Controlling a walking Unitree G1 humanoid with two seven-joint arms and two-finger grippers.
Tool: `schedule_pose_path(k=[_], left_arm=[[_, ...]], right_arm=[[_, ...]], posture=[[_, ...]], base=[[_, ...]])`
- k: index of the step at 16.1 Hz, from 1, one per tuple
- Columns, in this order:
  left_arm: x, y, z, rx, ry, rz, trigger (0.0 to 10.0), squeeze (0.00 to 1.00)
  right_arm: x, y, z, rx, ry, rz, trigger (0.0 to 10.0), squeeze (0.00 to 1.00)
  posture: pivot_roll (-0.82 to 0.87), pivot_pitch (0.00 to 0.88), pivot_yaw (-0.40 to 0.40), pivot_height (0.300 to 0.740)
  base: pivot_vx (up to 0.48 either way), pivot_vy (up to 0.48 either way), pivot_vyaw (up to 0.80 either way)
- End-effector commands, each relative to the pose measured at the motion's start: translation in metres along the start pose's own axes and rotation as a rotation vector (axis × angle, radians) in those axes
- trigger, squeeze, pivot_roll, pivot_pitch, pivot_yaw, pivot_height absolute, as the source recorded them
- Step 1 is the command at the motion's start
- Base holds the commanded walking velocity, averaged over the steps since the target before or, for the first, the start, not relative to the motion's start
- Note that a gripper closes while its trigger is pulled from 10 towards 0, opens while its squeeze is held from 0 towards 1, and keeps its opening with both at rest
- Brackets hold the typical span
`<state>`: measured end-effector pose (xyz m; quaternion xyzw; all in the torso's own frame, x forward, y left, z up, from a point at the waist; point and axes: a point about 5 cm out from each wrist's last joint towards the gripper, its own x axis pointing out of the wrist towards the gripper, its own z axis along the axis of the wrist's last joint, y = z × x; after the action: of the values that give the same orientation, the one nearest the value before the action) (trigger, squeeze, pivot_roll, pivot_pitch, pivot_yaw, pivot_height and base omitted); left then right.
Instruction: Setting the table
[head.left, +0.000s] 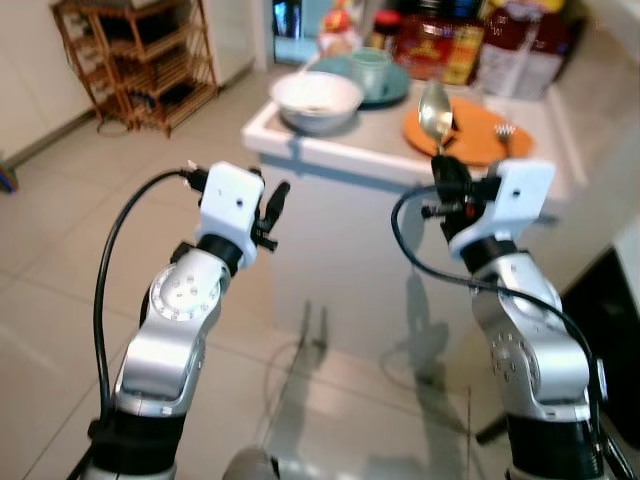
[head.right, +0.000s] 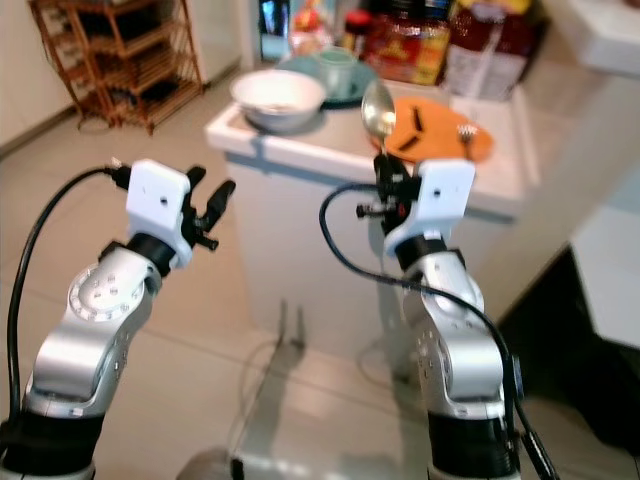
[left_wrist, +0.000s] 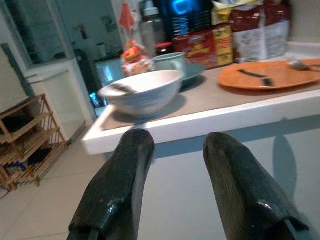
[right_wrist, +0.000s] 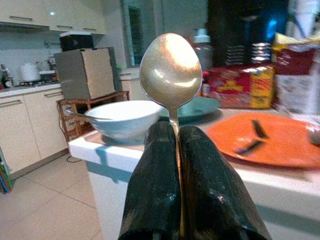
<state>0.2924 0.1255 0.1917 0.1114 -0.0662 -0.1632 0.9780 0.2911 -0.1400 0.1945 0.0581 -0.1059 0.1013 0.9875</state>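
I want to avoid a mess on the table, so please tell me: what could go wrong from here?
1. The right pincer grips the shiny metal spoon high on its thin handle, bowl upward, so it may twist or slip.
2. The white ceramic bowl sits near the corner of the white table; a careless reach could push it off.

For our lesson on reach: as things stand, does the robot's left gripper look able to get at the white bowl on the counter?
Probably yes. The left gripper, open and empty, hangs in front of the counter, with the white bowl near the edge facing it and nothing between them. It would need to rise and extend.
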Motion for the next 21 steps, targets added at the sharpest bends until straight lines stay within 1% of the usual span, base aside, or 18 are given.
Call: schedule_pose_path(k=[1, 3, 4, 5, 6, 9, 11, 14, 15, 16, 17, 18, 19, 21], left_arm=[[0.003, -0.006, 0.002, 0.012, -0.011, -0.017, 10.0, 0.00], [0.002, -0.007, 0.002, 0.019, -0.012, -0.016, 10.0, 0.00], [0.002, -0.007, 0.002, 0.019, -0.012, -0.016, 10.0, 0.00], [0.003, -0.008, 0.002, 0.022, -0.013, -0.018, 10.0, 0.00], [0.003, -0.009, 0.003, 0.022, -0.015, -0.020, 10.0, 0.00], [0.003, -0.012, 0.003, 0.022, -0.016, -0.026, 10.0, 0.00], [0.004, -0.014, 0.002, 0.019, -0.018, -0.027, 10.0, 0.00], [0.005, -0.014, 0.003, 0.016, -0.018, -0.022, 10.0, 0.00], [0.005, -0.015, 0.003, 0.016, -0.019, -0.021, 10.0, 0.00], [0.005, -0.015, 0.003, 0.016, -0.020, -0.020, 10.0, 0.00], [0.005, -0.015, 0.003, 0.017, -0.021, -0.021, 10.0, 0.00], [0.005, -0.015, 0.004, 0.017, -0.025, -0.023, 10.0, 0.00], [0.005, -0.015, 0.004, 0.017, -0.026, -0.024, 10.0, 0.00], [0.006, -0.015, 0.005, 0.018, -0.030, -0.025, 10.0, 0.00]], right_arm=[[-0.005, -0.009, 0.001, -0.026, 0.009, -0.028, 10.0, 0.00], [-0.007, -0.010, -0.009, -0.098, 0.063, -0.029, 10.0, 0.00], [-0.007, -0.010, -0.009, -0.098, 0.063, -0.029, 10.0, 0.00], [-0.010, -0.011, -0.012, -0.136, 0.080, -0.022, 10.0, 0.00], [-0.011, -0.013, -0.013, -0.148, 0.083, -0.025, 10.0, 0.00], [-0.013, -0.022, -0.011, -0.148, 0.080, -0.051, 10.0, 0.00], [-0.016, -0.029, -0.012, -0.167, 0.104, -0.088, 10.0, 0.00], [-0.017, -0.034, -0.013, -0.174, 0.114, -0.119, 10.0, 0.00], [-0.018, -0.035, -0.015, -0.139, 0.127, -0.134, 10.0, 0.00], [-0.018, -0.036, -0.016, -0.131, 0.131, -0.139, 10.0, 0.00], [-0.019, -0.036, -0.016, -0.133, 0.132, -0.144, 10.0, 0.00], [-0.020, -0.039, -0.017, -0.173, 0.145, -0.152, 10.0, 0.00], [-0.021, -0.040, -0.019, -0.182, 0.154, -0.153, 10.0, 0.00], [-0.021, -0.043, -0.018, -0.171, 0.154, -0.171, 10.0, 0.00]], posture=[[0.09, 0.021, -0.024, 0.740], [0.09, 0.016, -0.030, 0.740], [0.09, 0.016, -0.030, 0.740], [0.09, 0.012, -0.032, 0.740], [0.09, 0.011, -0.030, 0.740], [0.08, 0.007, -0.026, 0.740], [0.08, 0.006, -0.025, 0.740], [0.08, 0.005, -0.026, 0.740], [0.08, 0.005, -0.026, 0.740], [0.08, 0.006, -0.026, 0.740], [0.08, 0.006, -0.028, 0.740], [0.08, 0.006, -0.027, 0.740], [0.08, 0.006, -0.026, 0.740], [0.08, 0.006, -0.024, 0.740]], base=[[0.000, -0.480, 0.00], [0.000, -0.480, 0.00], [0.000, -0.480, 0.00], [0.000, -0.480, 0.00], [0.000, -0.480, 0.00], [0.000, -0.480, 0.00], [0.000, -0.480, 0.00], [0.000, -0.480, 0.00], [0.000, -0.480, 0.00], [0.000, -0.480, 0.00], [0.000, -0.480, 0.00], [0.000, -0.480, 0.00], [0.000, -0.480, 0.00], [0.000, -0.480, 0.00]])
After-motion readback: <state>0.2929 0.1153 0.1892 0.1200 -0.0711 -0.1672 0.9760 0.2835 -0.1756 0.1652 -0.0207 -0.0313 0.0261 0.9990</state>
